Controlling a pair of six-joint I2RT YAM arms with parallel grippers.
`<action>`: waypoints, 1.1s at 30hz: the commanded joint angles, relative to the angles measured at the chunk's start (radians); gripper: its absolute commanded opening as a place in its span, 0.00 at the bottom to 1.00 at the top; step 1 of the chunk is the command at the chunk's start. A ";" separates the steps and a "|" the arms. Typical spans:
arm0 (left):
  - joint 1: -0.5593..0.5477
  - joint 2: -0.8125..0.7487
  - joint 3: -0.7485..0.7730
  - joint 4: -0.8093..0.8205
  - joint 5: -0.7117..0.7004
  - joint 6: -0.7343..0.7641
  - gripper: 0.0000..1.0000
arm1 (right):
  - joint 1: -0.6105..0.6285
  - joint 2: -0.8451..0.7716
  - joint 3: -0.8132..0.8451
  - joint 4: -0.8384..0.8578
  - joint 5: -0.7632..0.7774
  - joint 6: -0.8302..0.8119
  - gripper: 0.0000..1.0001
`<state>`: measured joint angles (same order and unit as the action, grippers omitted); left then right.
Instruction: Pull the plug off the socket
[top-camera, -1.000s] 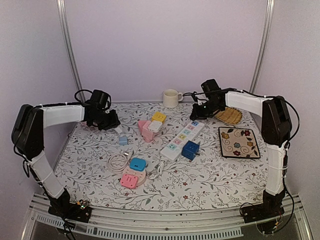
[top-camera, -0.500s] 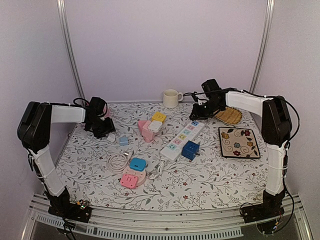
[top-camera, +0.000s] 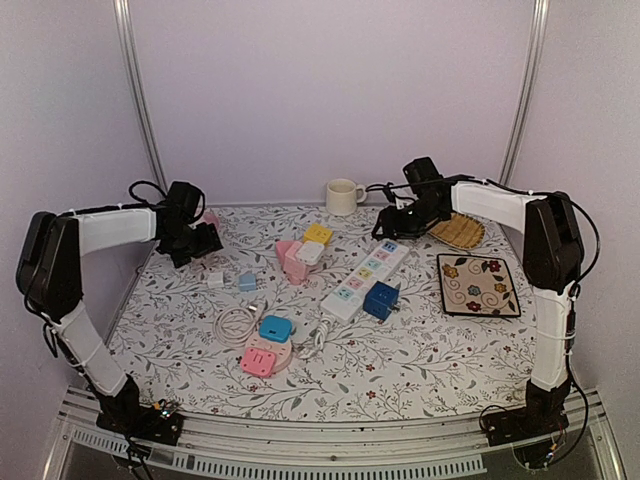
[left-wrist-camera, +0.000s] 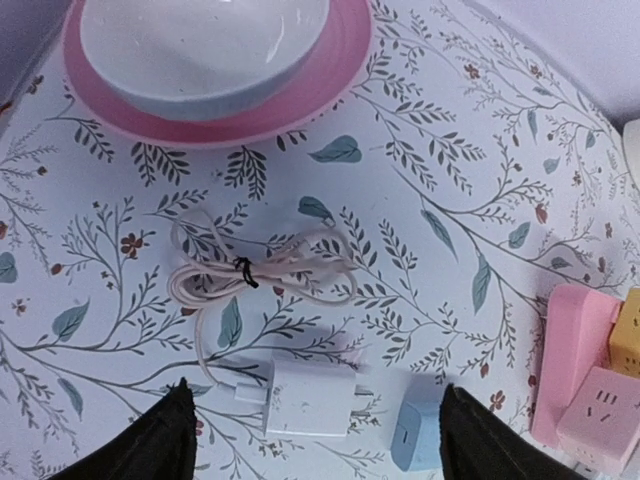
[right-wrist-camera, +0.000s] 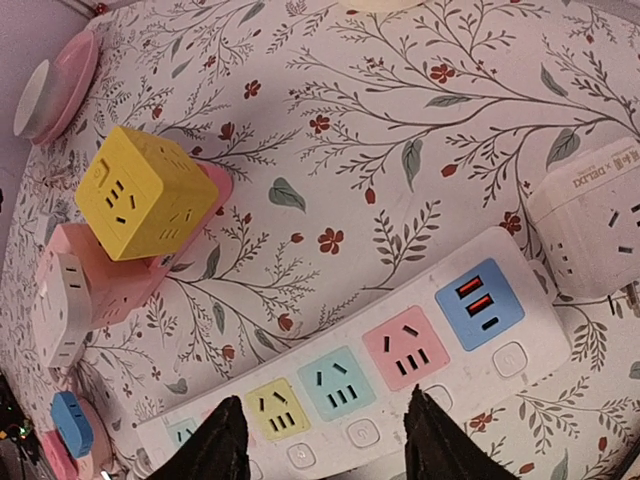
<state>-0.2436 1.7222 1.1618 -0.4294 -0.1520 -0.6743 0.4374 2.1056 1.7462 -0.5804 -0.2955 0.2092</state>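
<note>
The white plug (left-wrist-camera: 310, 398) lies loose on the flowered cloth with its prongs bare, and its pink cable (left-wrist-camera: 260, 275) is coiled behind it. It also shows in the top view (top-camera: 215, 279). A small light-blue block (left-wrist-camera: 418, 432) lies just right of the prongs, a gap apart. My left gripper (left-wrist-camera: 313, 390) hangs open above both, holding nothing. The long white socket strip (right-wrist-camera: 400, 360) with coloured outlets lies under my right gripper (right-wrist-camera: 323, 396). That gripper is open, its fingers astride the strip and above it.
A pink plate with a white bowl (left-wrist-camera: 210, 60) sits at the far left. Pink and yellow cube sockets (top-camera: 305, 252) stand mid-table. A dark blue cube (top-camera: 381, 298) sits against the strip, a cream mug (top-camera: 343, 196) at the back, a flowered mat (top-camera: 477, 284) right.
Both grippers have opened. The left one let go of the white plug, which now lies on the cloth, and drew back to the upper left. The right arm has barely moved.
</note>
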 joint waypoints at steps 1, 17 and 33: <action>-0.023 -0.074 0.003 -0.038 -0.097 0.000 0.84 | -0.005 -0.038 0.040 -0.004 -0.015 0.008 0.63; -0.374 0.079 0.317 -0.105 -0.158 0.178 0.86 | -0.006 -0.013 0.085 -0.005 -0.039 0.033 0.91; -0.604 0.402 0.757 -0.383 -0.196 0.322 0.87 | -0.006 -0.019 0.063 -0.012 -0.035 0.035 0.95</action>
<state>-0.8028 2.0712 1.8519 -0.6964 -0.3145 -0.3912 0.4374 2.1056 1.8080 -0.5842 -0.3252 0.2394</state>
